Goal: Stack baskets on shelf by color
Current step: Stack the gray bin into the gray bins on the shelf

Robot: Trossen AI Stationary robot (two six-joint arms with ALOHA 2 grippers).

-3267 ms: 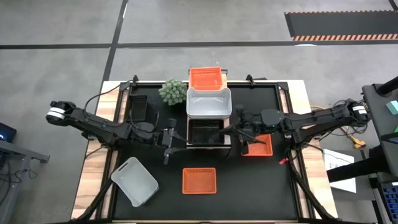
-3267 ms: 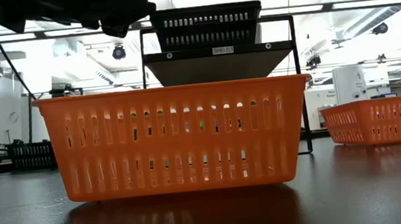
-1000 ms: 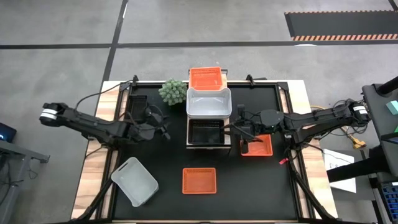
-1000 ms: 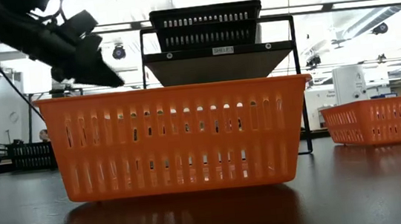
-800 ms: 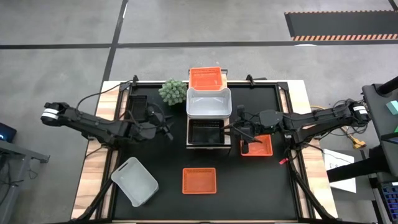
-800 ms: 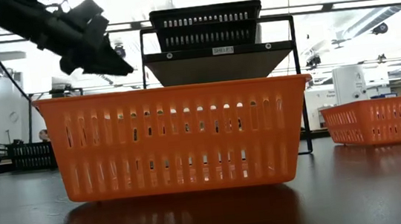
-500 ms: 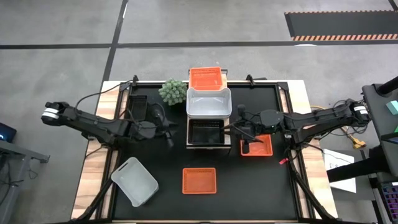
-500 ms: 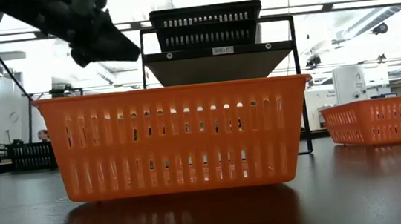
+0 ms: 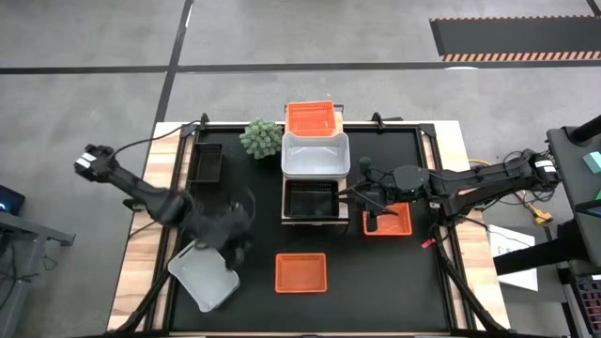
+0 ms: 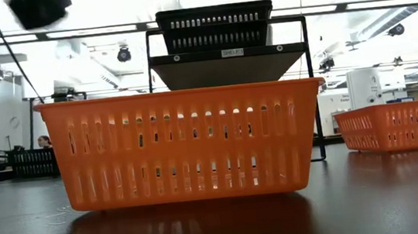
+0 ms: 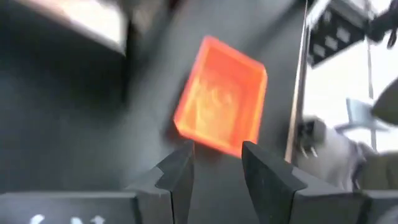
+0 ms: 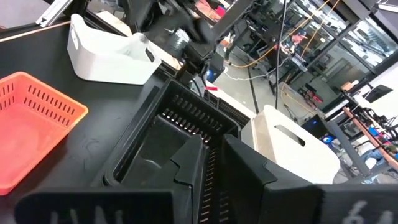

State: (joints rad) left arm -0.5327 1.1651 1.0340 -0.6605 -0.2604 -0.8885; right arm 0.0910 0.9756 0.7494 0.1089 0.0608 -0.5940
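Observation:
The shelf (image 10: 227, 68) carries a red-orange basket (image 9: 310, 117) at its far end, a white basket (image 9: 315, 155) in the middle and a black basket (image 9: 315, 199) at its near end. My right gripper (image 9: 360, 197) hovers over the black basket's right wall. My left gripper (image 9: 237, 237), blurred, is open and empty above the table, beside a loose white basket (image 9: 202, 274). In the left wrist view its fingers (image 11: 216, 149) point toward a red-orange basket (image 11: 221, 106) on the table. My right gripper holds nothing, both fingers above the basket. The fingers come level from the table's right side. The basket sits level on the shelf's near end.
A red-orange basket (image 9: 300, 272) lies near the front edge, another red-orange basket (image 9: 390, 220) lies right of the shelf under my right arm, and a black basket (image 9: 207, 161) lies at the far left. A spiky green plant (image 9: 263, 138) stands left of the shelf.
My left gripper has swung away from the shelf's left side toward the table's near edge and now hangs by the loose white basket. It has stayed open and empty.

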